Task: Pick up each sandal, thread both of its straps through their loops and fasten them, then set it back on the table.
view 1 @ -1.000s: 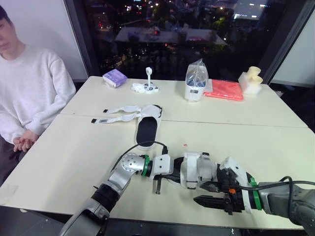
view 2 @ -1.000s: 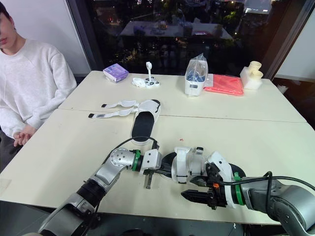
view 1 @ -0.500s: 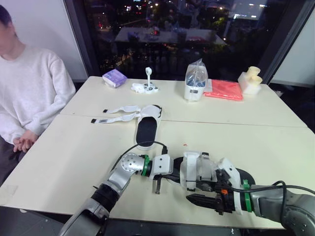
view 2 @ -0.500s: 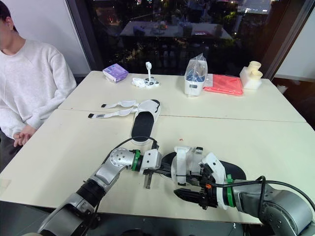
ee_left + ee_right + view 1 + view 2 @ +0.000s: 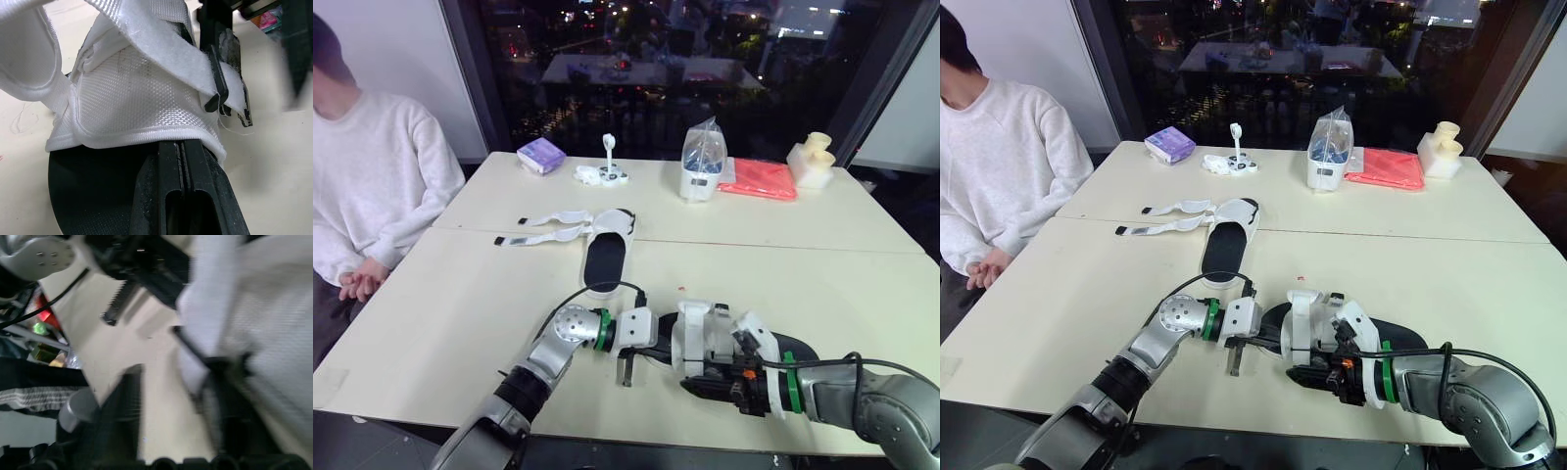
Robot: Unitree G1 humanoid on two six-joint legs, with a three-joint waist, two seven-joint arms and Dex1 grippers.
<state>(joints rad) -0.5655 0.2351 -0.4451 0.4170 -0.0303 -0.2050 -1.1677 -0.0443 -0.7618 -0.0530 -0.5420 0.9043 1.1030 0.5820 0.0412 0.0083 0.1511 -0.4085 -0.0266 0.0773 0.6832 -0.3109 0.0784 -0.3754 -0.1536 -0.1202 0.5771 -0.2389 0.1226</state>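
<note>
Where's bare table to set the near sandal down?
Free: wide patch right of the far sandal, between the red cloth and the near sandal; also left stretch between the far sandal's straps and the front edge. Crowded: the back row from the purple box to the bag.

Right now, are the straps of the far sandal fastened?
No, both straps of the far sandal lie open, spread flat on the table.
</note>
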